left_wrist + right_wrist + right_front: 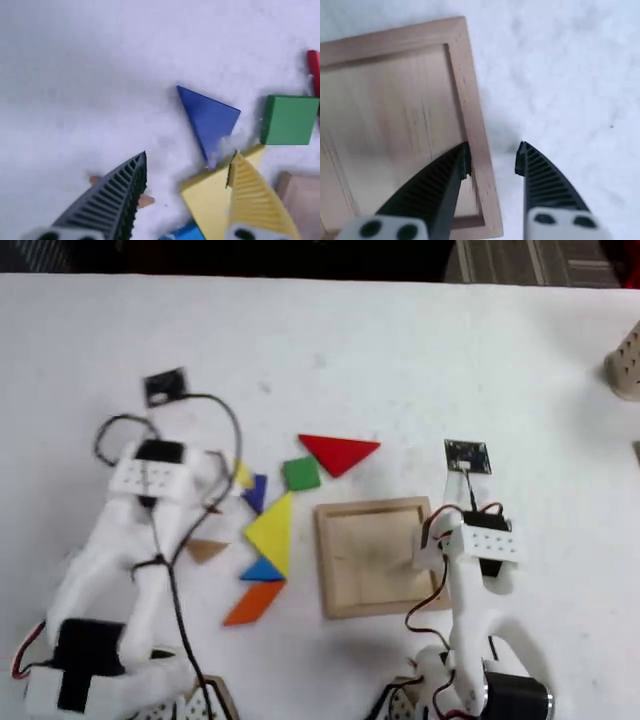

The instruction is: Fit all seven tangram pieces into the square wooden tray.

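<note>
Setting: a white table (400, 350) seen from above, with two white robot arms at its near edge, one on each side.
Wooden tray: the square wooden tray (330, 565) lies flat right of centre, just in front of the right arm.
Pieces overall: all seven lie on the table outside the tray, in a loose cluster on its left.
Red triangle (338, 452): beyond the tray's far edge, well apart from both arms.
Green square (301, 474): just beside the red triangle's left corner.
Yellow triangle (272, 532): the largest piece, near the tray's left side.
Dark blue triangle (210, 120): just beside the yellow triangle's far tip, touching or nearly so.
Light blue triangle (262, 570): against the yellow triangle's near edge.
Orange parallelogram (253, 602): just beside the light blue triangle, nearest the camera.
Tan triangle (207, 550): apart on the left, beside the left arm.
Left gripper (189, 156): wide apart and holding nothing, one finger black, the other yellow and above the yellow triangle's edge.
Right gripper (492, 154): narrowly parted, holding nothing, straddling the tray's rim, one finger over the tray floor and one over the table.
</note>
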Tool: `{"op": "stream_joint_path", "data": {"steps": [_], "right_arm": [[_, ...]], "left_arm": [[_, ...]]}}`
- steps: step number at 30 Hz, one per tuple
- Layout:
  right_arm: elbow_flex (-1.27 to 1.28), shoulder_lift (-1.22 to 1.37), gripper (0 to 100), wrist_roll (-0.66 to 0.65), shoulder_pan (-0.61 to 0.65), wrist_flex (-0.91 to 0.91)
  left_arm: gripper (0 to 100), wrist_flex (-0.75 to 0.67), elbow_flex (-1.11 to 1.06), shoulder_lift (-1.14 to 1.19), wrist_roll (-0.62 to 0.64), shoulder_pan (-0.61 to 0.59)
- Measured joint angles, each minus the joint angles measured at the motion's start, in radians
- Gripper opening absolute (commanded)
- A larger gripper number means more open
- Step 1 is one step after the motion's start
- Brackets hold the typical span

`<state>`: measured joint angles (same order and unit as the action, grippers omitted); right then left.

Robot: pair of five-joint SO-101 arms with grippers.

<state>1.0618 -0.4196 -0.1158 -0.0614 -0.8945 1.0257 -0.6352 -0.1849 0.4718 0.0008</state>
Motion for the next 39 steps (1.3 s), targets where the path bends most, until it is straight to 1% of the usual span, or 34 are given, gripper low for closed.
{"op": "stream_joint_path", "data": {"steps": [2,4,10,15,17,20,23,25,27,29,30,34,39], "right_arm": [[0.005,0.000,14.5,0.000,0.000,0.000],[0.006,0.000,14.5,0.000,0.000,0.000],[0.006,0.000,14.5,0.000,0.002,0.000],[0.006,0.000,14.5,0.000,0.006,0.000],[0.006,0.000,14.5,0.000,0.006,0.000],[0.006,0.000,14.5,-0.002,0.012,0.000],[0.006,0.000,14.5,-0.002,0.009,0.000],[0.006,0.000,14.5,-0.002,0.020,0.000],[0.012,0.000,14.5,-0.002,0.032,0.000],[0.015,0.000,14.5,-0.002,0.035,0.000],[0.015,0.000,14.5,-0.002,0.034,0.000],[0.015,0.000,14.5,-0.002,0.032,0.000],[0.015,0.000,14.5,-0.002,0.032,0.000]], "left_arm": [[37,-0.006,0.011,0.038,0.051,0.055],[37,-0.006,0.048,0.087,0.094,0.081],[37,-0.008,0.181,0.275,0.192,0.077],[37,-0.006,0.285,0.451,0.233,0.037],[37,0.026,0.345,0.505,0.239,0.029],[37,0.086,0.427,0.568,0.241,0.032],[37,0.114,0.483,0.615,0.242,0.032],[31,0.130,0.505,0.632,0.242,0.034],[23,0.149,0.525,0.641,0.241,0.034],[17,0.150,0.529,0.644,0.203,0.034],[16,0.150,0.531,0.644,0.175,0.035],[20,0.138,0.554,0.644,0.106,0.057],[22,0.138,0.555,0.644,0.089,0.058]]}}
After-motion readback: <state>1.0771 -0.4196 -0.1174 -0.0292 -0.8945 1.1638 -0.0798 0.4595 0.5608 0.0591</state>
